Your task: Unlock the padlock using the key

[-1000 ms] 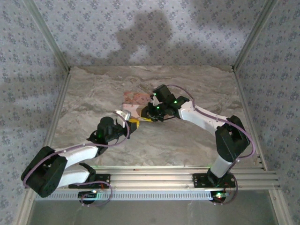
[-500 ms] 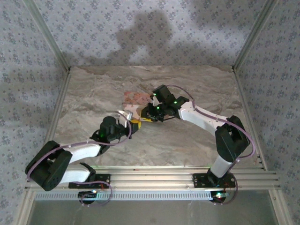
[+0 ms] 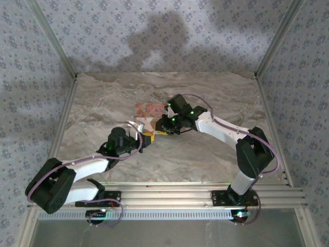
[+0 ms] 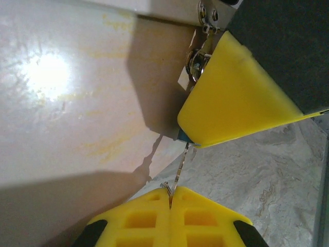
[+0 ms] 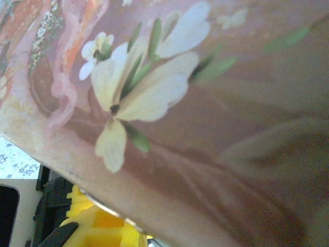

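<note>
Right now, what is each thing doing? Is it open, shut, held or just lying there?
Left gripper: shut, pinching the key.
Key: held edge-on, tip at the corner of the right gripper's yellow finger.
Right gripper: beside the flowery box; nearly shut, holding something.
Flowery box: lying on the table; lid state unclear.
</note>
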